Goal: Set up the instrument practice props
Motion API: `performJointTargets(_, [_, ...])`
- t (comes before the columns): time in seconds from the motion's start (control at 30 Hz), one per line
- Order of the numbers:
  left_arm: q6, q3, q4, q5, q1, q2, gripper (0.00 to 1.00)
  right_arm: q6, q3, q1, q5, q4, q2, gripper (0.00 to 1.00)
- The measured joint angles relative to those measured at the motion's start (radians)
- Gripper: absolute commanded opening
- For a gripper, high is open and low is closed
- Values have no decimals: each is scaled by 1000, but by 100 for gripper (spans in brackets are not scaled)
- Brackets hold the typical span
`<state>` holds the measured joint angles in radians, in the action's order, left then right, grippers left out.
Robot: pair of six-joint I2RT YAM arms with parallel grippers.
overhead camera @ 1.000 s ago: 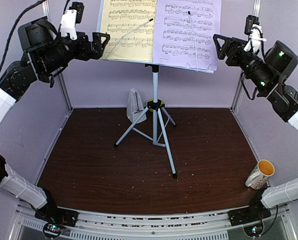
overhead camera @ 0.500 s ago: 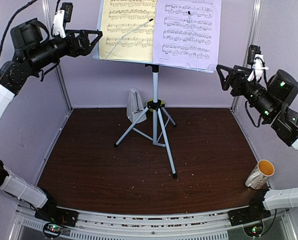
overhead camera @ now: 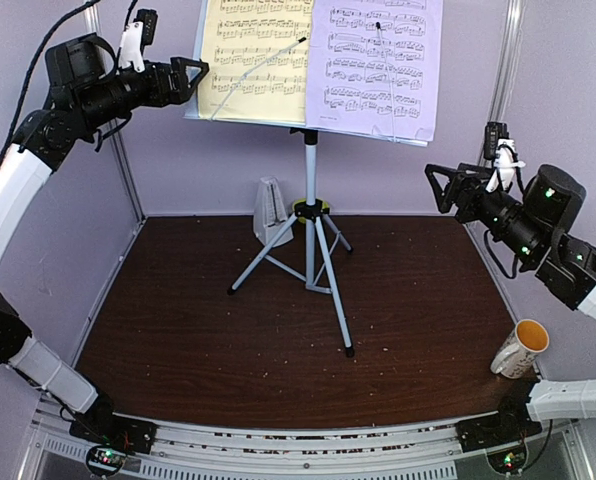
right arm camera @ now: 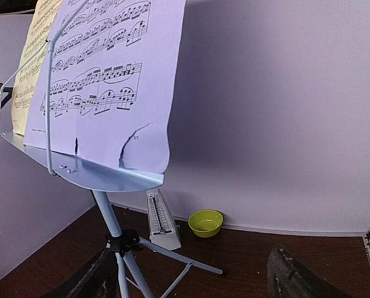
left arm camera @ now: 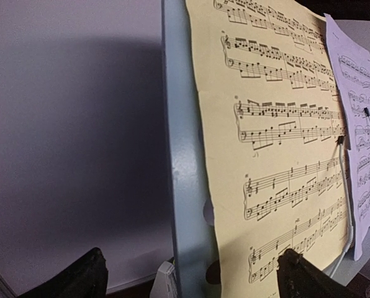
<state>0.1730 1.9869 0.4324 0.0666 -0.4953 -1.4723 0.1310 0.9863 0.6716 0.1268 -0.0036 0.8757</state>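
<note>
Judging by how things lie, the setup looks essentially done. The music stand (overhead camera: 310,175) stands upright on its tripod mid-tabletop (overhead camera: 278,330), the yellow sheet (overhead camera: 253,55) and lilac sheet (overhead camera: 378,65) rest side by side on its ledge under thin wire retainers, and the metronome (overhead camera: 270,212) sits upright just behind the tripod legs. Little seems left beyond clearing the arms away. The lilac sheet shows a small tear at its bottom edge, and the yellow one curls slightly along its left side. The left claw (overhead camera: 196,78) hangs wide open and empty just beside the stand's left edge. The right claw (overhead camera: 435,190), also open and empty, is well apart to the right.
</note>
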Motion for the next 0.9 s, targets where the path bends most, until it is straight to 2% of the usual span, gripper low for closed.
performJointTargets(0.23, [22,22,-14,145,40,-50,97,4,-16,0,-1,-2,1,84])
performJointTargets(0.4, [28,39,-14,200,42,-101,84,4,-16,0,-1,-2,2,84])
performJointTargets(0.47, [28,39,-11,198,42,-106,74,4,-16,0,-1,-2,2,84])
performJointTargets(0.57, [29,39,-14,192,42,-104,50,4,-16,0,-1,-2,5,84])
performJointTargets(0.6, [29,39,-14,191,42,-103,48,4,-16,0,-1,-2,7,84])
performJointTargets(0.9, [18,14,-23,161,43,-72,51,4,-16,0,-8,-3,26,84])
